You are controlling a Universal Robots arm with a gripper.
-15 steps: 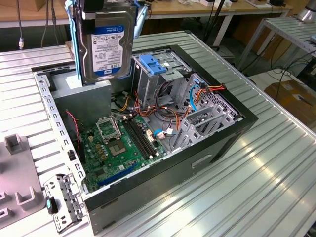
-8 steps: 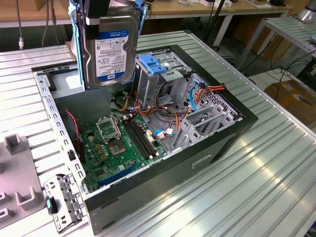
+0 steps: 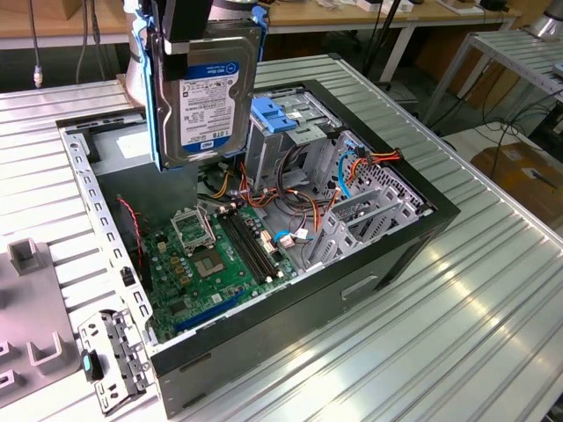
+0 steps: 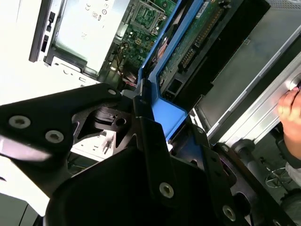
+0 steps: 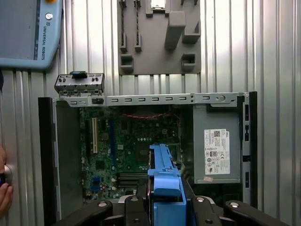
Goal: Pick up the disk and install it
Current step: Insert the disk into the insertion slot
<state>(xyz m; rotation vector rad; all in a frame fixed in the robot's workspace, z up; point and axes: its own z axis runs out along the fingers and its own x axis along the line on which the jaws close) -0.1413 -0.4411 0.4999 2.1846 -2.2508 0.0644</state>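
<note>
A ribbed silver metal tabletop (image 3: 457,299), backed by wooden workbenches (image 3: 53,26), is being occupied by an open black computer case (image 3: 378,264). Above it, the flat black-and-silver disk (image 3: 207,97) with blue side rails is being held upright, clamped by the black gripper (image 3: 192,44).

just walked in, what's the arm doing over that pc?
The gripper is shut on the disk and holds it upright in the air over the open case. The disk hangs above the motherboard, to the exterior view's left of the drive cage. It is not in the cage yet. A person's hand is beside the case.
</note>
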